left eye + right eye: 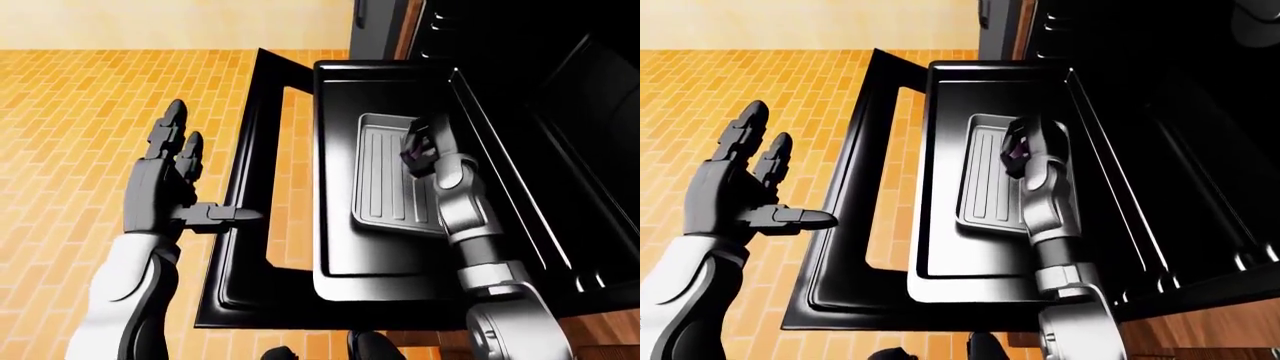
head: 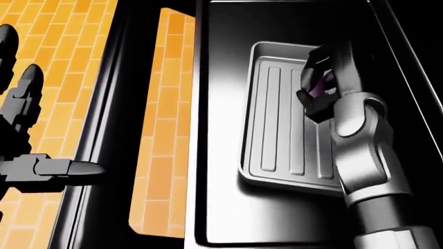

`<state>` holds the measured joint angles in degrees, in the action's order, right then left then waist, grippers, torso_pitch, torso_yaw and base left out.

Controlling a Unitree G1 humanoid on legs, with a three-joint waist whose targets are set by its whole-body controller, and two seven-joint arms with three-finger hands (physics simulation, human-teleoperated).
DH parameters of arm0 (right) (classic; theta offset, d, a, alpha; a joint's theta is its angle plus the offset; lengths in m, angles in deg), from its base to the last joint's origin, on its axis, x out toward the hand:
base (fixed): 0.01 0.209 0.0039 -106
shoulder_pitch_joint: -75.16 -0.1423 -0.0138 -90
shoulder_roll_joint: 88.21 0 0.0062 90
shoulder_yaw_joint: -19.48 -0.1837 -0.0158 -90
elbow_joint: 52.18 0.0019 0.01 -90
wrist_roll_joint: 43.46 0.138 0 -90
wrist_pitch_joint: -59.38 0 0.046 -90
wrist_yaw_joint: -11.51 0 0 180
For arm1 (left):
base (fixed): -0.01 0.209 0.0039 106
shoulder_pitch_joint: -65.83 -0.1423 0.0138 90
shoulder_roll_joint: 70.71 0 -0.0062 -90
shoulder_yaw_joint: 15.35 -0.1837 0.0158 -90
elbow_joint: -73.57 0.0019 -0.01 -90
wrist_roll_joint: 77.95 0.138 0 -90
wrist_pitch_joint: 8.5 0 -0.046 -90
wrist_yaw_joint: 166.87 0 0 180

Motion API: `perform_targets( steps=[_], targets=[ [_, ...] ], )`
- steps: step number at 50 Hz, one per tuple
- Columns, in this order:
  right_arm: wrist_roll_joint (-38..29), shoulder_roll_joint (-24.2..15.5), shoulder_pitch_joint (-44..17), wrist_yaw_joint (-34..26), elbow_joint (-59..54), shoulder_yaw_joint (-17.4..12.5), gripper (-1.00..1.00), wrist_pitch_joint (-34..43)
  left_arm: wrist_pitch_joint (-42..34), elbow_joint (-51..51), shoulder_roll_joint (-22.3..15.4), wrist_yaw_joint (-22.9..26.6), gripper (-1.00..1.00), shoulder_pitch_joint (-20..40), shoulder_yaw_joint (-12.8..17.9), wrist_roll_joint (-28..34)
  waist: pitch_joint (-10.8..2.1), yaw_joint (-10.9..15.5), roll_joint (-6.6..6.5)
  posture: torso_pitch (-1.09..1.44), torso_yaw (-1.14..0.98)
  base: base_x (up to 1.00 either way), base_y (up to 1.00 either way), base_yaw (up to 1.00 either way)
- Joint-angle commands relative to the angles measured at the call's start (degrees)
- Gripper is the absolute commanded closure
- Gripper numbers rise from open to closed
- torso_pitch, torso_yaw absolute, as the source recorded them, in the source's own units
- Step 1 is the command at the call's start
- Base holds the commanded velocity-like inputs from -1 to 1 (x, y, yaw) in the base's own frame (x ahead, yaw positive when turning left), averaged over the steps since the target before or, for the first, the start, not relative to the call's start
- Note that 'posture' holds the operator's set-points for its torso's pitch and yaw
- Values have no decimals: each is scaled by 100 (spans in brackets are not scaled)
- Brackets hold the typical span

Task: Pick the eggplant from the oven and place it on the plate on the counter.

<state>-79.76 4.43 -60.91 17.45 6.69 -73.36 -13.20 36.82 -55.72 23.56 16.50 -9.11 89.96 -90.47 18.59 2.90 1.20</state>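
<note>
Right hand (image 2: 320,85), fingers clenched around the purple eggplant (image 2: 319,86), directly above the ribbed baking tray (image 2: 277,129); eggplant axis hidden. Left hand (image 1: 165,176) splayed, empty, well apart.

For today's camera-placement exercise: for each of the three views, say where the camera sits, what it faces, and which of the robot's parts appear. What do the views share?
Left-eye view: on the head, looking down at the open oven door; left hand open, right hand over the tray.
Right-eye view: beside it, nearly the same scene.
Head view: looks down closer; right hand around something purple, perhaps the eggplant.
Shared: tray and both hands.
</note>
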Motion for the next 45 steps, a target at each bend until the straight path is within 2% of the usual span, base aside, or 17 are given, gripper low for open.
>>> perform_targets(
  steps=[1,22,25,33,43,44,45],
  targets=[
    [-93,-79,-178,18,381,-56,100,-56,176,-186,-46,-1,-100,101,48,-5,-207,-2,-5,81,0,0,0,0],
    [-304,-98,-187,-534,1469,-109,100,413,-151,-463,-110,-35,-100,188,119,-84,-259,-49,-5,60,0,0,0,0],
    [-408,-74,-246,-788,1901,-76,100,672,-133,-424,-133,-34,-100,227,130,-94,-268,-58,1,57,0,0,0,0],
    [-703,37,-367,-1360,2761,-8,100,1102,-686,-785,-301,-194,-100,537,298,-383,-297,-92,-19,49,0,0,0,0],
    [-929,163,-500,-1822,3431,57,100,1367,-876,-910,-432,-349,-100,673,349,-599,-486,-135,-55,39,0,0,0,0],
    [-965,174,-490,-1891,3544,66,100,1405,-863,-897,-438,-353,-100,675,346,-605,-642,-140,-90,38,0,-6,0,0],
    [-1012,188,-482,-1979,3676,78,100,1467,-889,-910,-449,-365,-100,691,347,-622,-710,-190,-112,37,0,-15,0,0]
  ],
)
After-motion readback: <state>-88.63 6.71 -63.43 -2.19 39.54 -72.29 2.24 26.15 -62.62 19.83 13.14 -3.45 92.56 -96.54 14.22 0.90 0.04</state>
